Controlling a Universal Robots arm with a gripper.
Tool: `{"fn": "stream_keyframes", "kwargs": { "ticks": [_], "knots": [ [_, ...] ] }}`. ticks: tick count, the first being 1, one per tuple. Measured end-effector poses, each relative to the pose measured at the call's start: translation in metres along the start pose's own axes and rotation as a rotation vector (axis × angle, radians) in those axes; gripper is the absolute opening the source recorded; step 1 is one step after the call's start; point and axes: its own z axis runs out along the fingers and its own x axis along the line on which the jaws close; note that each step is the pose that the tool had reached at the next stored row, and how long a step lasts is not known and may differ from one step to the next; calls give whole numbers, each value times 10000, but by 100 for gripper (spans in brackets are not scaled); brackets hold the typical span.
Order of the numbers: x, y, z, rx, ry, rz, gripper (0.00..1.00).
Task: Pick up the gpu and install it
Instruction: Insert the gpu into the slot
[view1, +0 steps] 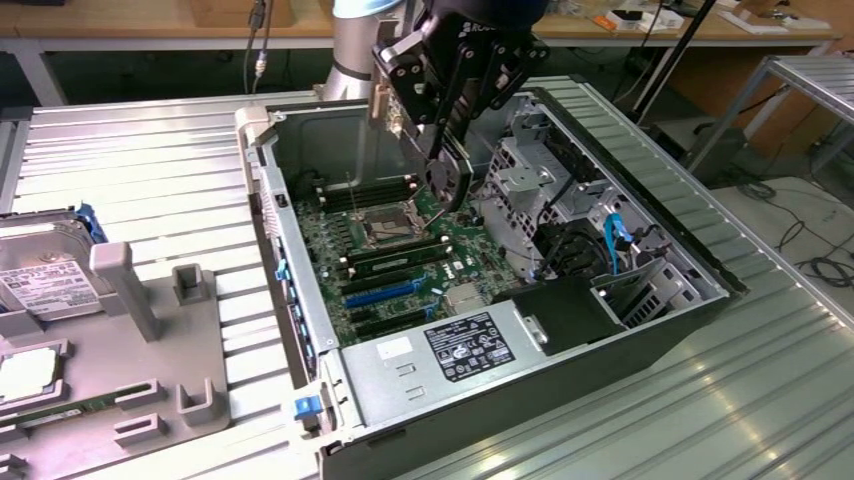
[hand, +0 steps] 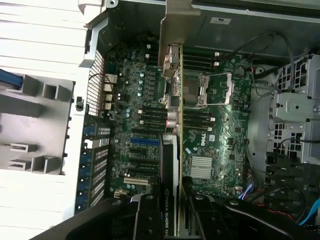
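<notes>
Ribbed metal worktop (view1: 160, 150) across the whole scene, and on it the big open case (view1: 574, 400), lying on its side with the motherboard (view1: 400, 250) facing up. On the exterior view's left sits a grey fixture (view1: 134, 300), with a hard drive (view1: 40, 280) resting at its far end. Inside the case, the power supply (view1: 467, 345) fills the near corner, label up.

Now the arm: the gripper (view1: 445, 140) hangs over the middle of the case, and its fingers (hand: 142, 220) are clamped on the gpu (view1: 451, 185), one on each face. The card is held on edge in the air, pointing down at the board, well above it. Its lower edge does not touch the board.

From the wrist, the gpu (hand: 168, 165) runs as a thin dark strip out from the gripper (hand: 170, 205) to its silver bracket (hand: 175, 30) at the case's rear wall. The socket (hand: 215, 90) lies to one side of it, the blue slots (hand: 145, 141) just beside it on the other.
</notes>
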Motion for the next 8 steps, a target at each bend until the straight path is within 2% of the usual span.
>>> {"fn": "stream_keyframes", "kwargs": {
  "ticks": [8],
  "knots": [
    [0, 0, 0, -16, 70, -668, 27]
  ]
}}
